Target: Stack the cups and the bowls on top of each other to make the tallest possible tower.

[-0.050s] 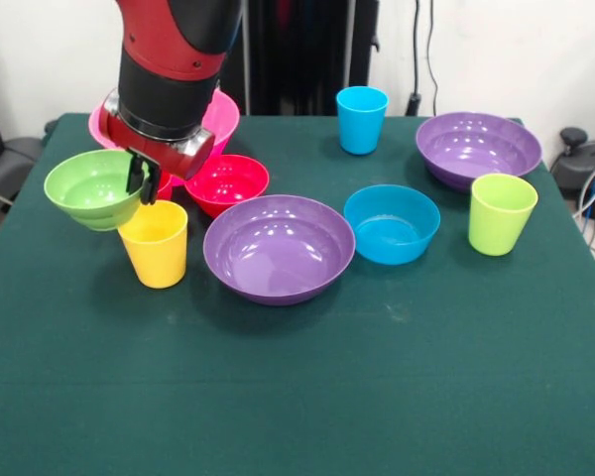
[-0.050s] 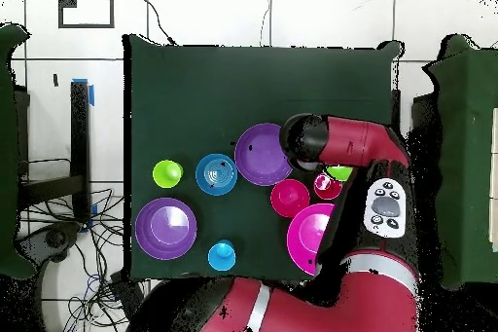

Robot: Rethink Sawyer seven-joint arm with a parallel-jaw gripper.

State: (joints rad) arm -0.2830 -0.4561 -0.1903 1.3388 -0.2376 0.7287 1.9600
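Note:
My gripper (image 1: 139,184) is shut on the right rim of the small green bowl (image 1: 92,188), which hangs slightly tilted just above the table, up and left of the yellow cup (image 1: 156,244). In the overhead view only a sliver of the green bowl (image 2: 339,172) shows under the arm, and the yellow cup is hidden. The red bowl (image 1: 226,181) sits right of the gripper, with the pink bowl (image 1: 221,115) behind it. A red cup (image 2: 328,186) stands close by, mostly hidden in the front view. Nothing is nested in a tower.
A purple bowl (image 1: 278,248) and the blue bowl (image 1: 392,224) sit mid-table. The lime green cup (image 1: 502,213), a second purple bowl (image 1: 477,147) and the blue cup (image 1: 361,119) stand to the right. The near half of the green cloth (image 1: 307,397) holds nothing.

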